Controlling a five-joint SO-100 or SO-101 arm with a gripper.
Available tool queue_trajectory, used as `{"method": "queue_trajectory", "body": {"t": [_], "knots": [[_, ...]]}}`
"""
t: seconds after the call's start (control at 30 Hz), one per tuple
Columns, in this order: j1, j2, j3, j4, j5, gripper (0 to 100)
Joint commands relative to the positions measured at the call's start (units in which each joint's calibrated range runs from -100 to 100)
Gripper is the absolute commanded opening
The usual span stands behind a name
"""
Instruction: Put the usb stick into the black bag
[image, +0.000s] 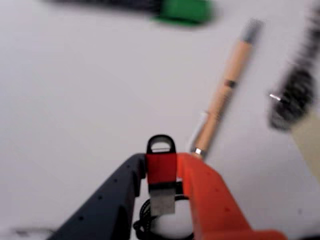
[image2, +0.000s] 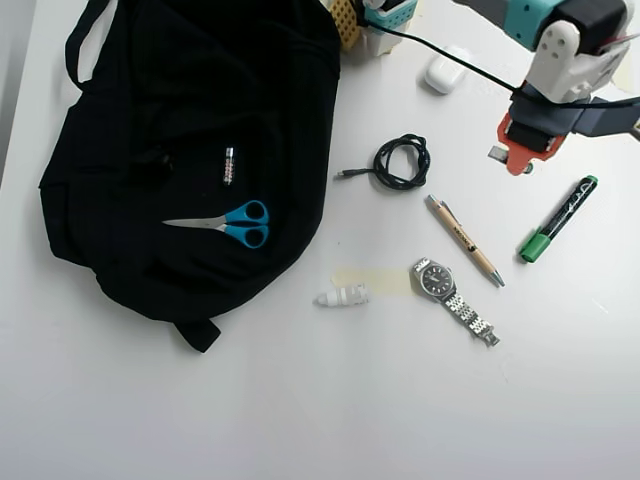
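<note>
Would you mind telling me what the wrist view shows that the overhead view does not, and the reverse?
Only the wrist view shows the usb stick clamped between the gripper's jaws. Only the overhead view shows the black bag, with blue scissors lying on it. Both show the pen, the green marker, and the coiled black cable.

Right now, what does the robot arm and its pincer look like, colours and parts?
In the wrist view the pincer has one dark navy finger dotted with small holes and one bright orange finger. In the overhead view the arm has teal and white segments, with a thin black cable running to it.
</note>
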Motion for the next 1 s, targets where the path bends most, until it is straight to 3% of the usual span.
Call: {"method": "queue_trajectory", "body": {"t": [0.0,0.37,0.97], "knots": [[3.1,-3.83,-6.33,2.07,-2.92,2],[23.6,-3.91,-8.57,4.05,-11.26,2],[67.8,-4.49,-6.33,6.98,-11.05,2]]}}
